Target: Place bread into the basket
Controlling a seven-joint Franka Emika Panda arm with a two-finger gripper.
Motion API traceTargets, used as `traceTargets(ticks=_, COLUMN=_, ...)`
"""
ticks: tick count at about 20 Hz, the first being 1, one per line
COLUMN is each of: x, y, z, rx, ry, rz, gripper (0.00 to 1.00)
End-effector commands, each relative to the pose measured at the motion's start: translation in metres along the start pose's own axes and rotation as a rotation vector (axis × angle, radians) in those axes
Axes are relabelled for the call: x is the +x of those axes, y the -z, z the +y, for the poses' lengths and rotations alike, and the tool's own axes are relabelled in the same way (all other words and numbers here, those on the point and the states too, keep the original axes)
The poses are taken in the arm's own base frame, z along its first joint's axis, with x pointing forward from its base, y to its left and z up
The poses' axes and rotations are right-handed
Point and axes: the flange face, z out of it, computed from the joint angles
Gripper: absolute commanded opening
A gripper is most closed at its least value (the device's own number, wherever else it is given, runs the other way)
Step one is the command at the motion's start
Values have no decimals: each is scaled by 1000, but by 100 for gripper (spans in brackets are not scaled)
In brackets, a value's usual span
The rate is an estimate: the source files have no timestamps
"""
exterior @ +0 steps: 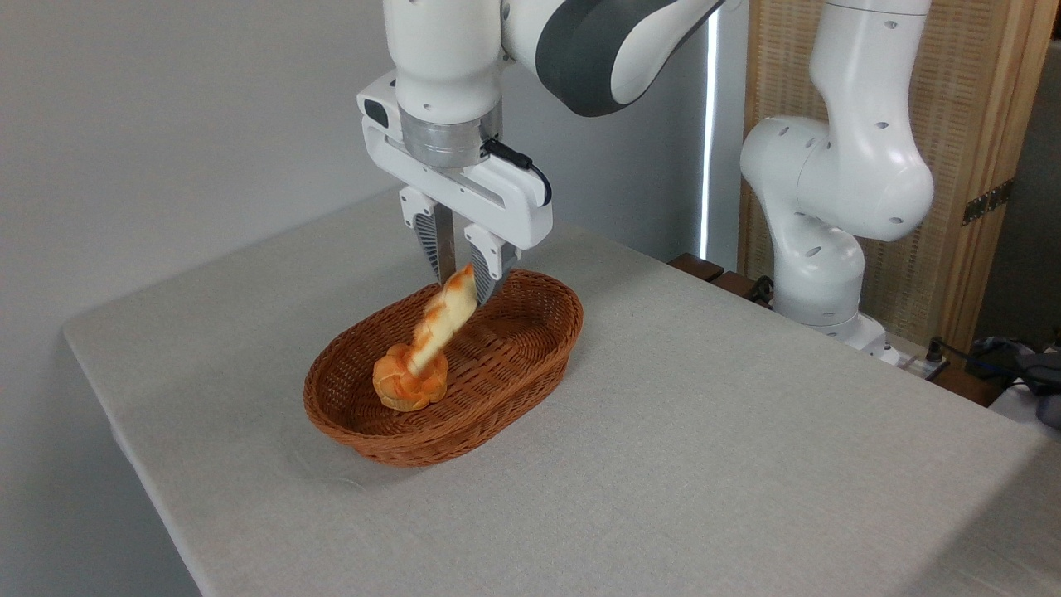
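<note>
The bread (441, 319) drops tilted, its top end let go by the gripper (461, 278). It should lie flat in the basket (530, 365), toward 2 o'clock from the bun (408, 383).

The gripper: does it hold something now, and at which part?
The gripper is letting go of the long braided bread at its upper tapered end; the loaf drops tilted into the basket.

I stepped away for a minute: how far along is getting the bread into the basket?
Done: a round bun already sits in the basket. Just released: the bread drops tilted and blurred into the basket, its top end between the fingers of the end effector. Left: getting it to lie flat inside.
</note>
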Motion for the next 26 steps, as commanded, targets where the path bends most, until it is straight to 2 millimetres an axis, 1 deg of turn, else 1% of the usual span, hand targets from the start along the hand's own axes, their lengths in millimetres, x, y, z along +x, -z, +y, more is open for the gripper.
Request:
traceTargets(ticks=1, x=-1, y=2, z=-2, rx=13, ry=2, rz=9, gripper=89)
traceTargets(ticks=2, x=-1, y=2, z=-2, rx=13, ry=-1, rz=8, gripper=90)
traceTargets(ticks=4, x=-2, y=3, z=-3, rx=30, ry=-4, rz=0, gripper=98)
traceTargets(ticks=5, x=-3, y=4, z=-4, rx=44, ry=-7, rz=-7, gripper=100)
traceTargets(ticks=9, x=-3, y=4, z=-5, rx=52, ry=-10, rz=-9, gripper=100)
traceTargets(ticks=12, x=-3, y=13, z=-4, rx=71, ry=-17, rz=0, gripper=100)
traceTargets(ticks=13, x=-1, y=22, z=-5, rx=111, ry=-30, rz=-2, gripper=100)
traceTargets(ticks=16, x=3, y=59, z=-9, rx=262, ry=-69, rz=-21, gripper=100)
traceTargets(ticks=18, x=11, y=78, z=-12, rx=294, ry=-72, rz=-12, gripper=100)
traceTargets(ticks=19, x=13, y=90, z=-23, rx=297, ry=-51, rz=-10, gripper=100)
traceTargets(ticks=20, x=16, y=100, z=-28, rx=294, ry=-51, rz=-18, gripper=100)
traceTargets(ticks=21, x=21, y=107, z=-31, rx=288, ry=-69, rz=-31, gripper=100)
traceTargets(ticks=22, x=21, y=115, z=-40, rx=285, ry=-82, rz=-42, gripper=100)
traceTargets(ticks=24, x=27, y=127, z=-52, rx=289, ry=-141, rz=-45, gripper=100)
traceTargets(ticks=26, x=33, y=128, z=-60, rx=288, ry=-193, rz=-49, gripper=100)
